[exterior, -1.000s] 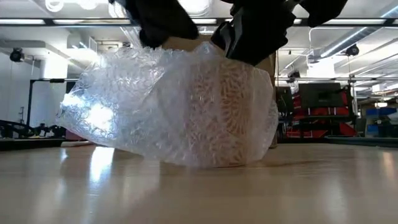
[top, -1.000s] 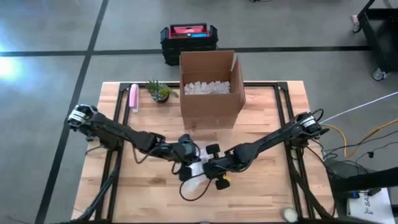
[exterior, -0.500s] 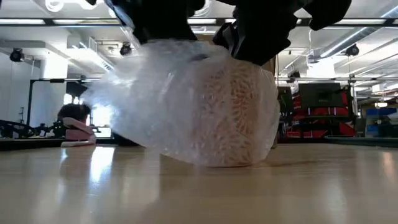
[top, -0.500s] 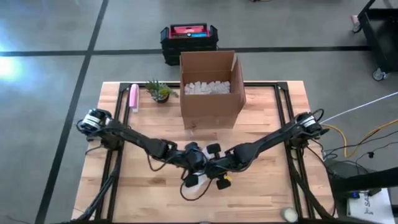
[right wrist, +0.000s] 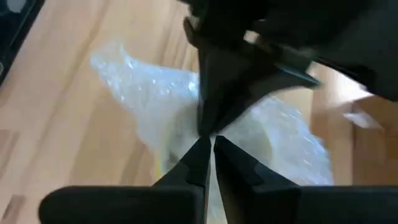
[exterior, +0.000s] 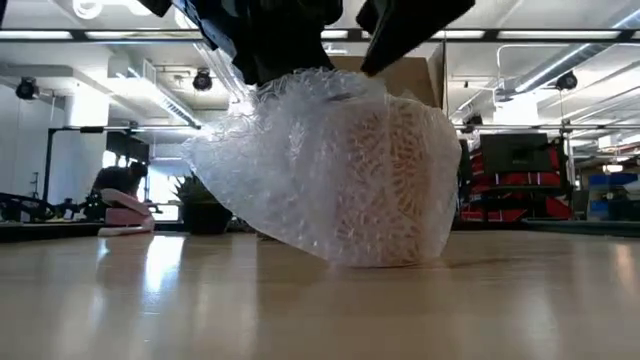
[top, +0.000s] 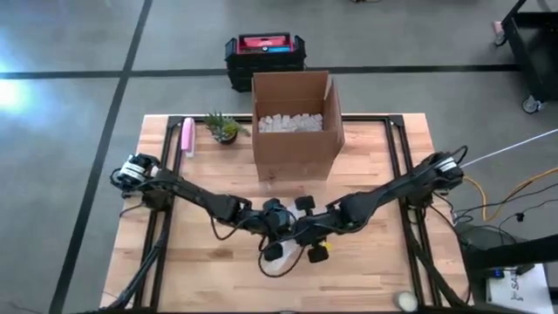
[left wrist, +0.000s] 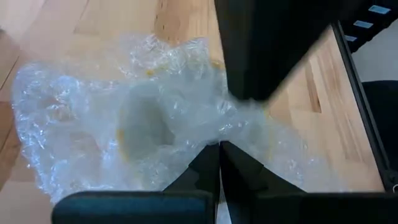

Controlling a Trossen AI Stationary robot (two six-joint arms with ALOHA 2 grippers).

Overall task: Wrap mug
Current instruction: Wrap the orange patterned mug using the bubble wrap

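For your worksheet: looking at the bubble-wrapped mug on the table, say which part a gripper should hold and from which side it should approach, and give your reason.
Grip the gathered bubble wrap at the top of the mug, coming from above. The mug stands on the table with loose wrap bunched over it, thin enough to pinch; the bulging sides look too wide. The left gripper and right gripper both pinch there, fingers closed.

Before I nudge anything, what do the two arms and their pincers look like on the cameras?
Both arms are dark, slim and jointed, with pale silver-grey housings at their base joints. The left pincer and right pincer have black, tapered fingers. A small yellow part sits near the right wrist. Cables trail off beside the right arm's base.
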